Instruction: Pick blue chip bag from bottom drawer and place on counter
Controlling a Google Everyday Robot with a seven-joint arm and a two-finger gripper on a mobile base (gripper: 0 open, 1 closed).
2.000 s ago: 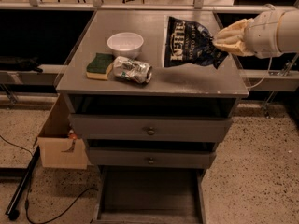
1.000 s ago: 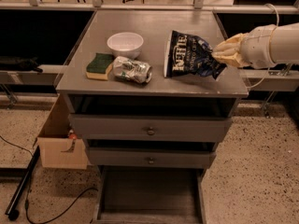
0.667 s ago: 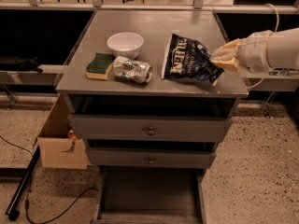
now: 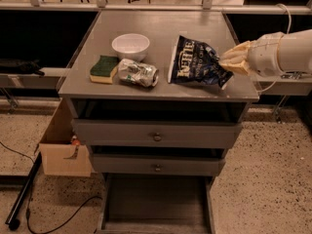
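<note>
The pincer (image 4: 230, 62) hangs over the bench (image 4: 161, 24), seemingly touching the blue chip bag (image 4: 194, 62) just left of it; clamped or apart, I cannot tell.

Legible text: one item. The blue chip bag (image 4: 195, 62) carried large white block lettering on its dark front. It read approximately "KETTLE", turned sideways and running along the bag's left half. Smaller print on the rest of the front could not be read. The bag lay on the surface (image 4: 161, 26), with the hand (image 4: 233, 62) at its right edge. The crushed can (image 4: 138, 73) — left of the bag — showed label markings, none of them readable.
</note>
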